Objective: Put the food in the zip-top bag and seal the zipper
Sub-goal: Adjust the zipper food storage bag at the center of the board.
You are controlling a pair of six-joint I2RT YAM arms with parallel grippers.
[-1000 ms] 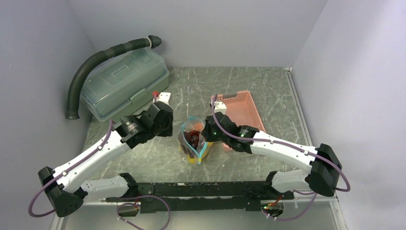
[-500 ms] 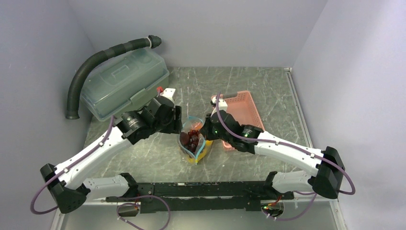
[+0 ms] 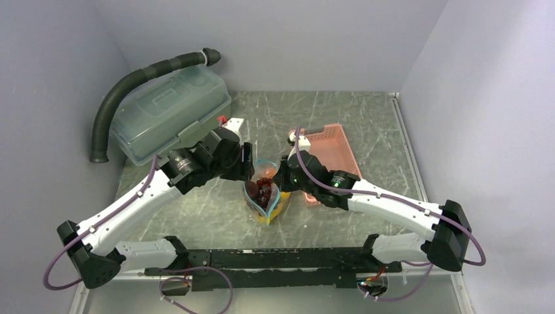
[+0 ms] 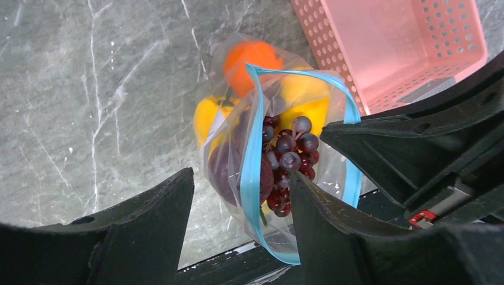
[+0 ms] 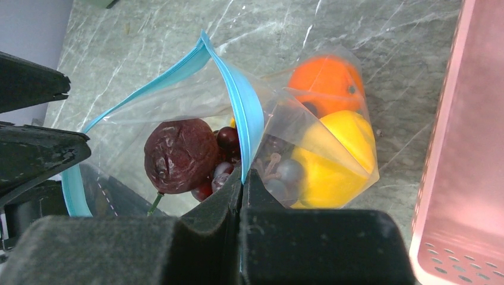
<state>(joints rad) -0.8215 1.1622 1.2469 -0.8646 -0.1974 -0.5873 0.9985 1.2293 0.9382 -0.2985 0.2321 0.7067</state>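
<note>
- Teal plastic is seen gaping in a loop. The zipper [image 4: 252, 148] of the zip-top bag [image 3: 265, 197] is not yet pressed together, and the bag is propped mid-table between the two arms.
- Loading is judged done. The orange [image 4: 252, 56], yellow pieces [image 5: 333, 160], grape bunch [image 4: 286, 155] and dark round fruit [image 5: 180, 155] are all seen inside the clear film. No fruit is seen in the visible part of the pink basket [image 4: 410, 41].
- Only the sealing is left.
- The right gripper [image 5: 242, 178] is clamped on one lip of the zipper.
- The left gripper [image 4: 239, 183] is spread wide, and the other lip is framed between its fingers, not pinched.
- The basket's wall is found just beside the bag on the right, so little room is offered there.
- The lidded box [image 3: 170, 114] is kept well apart, beyond the left arm.
- Open table [image 3: 216, 219] is seen left of the bag and nearer the bases.
- The two grippers are crowded across the mouth, so a slide along the strip is judged tight.
</note>
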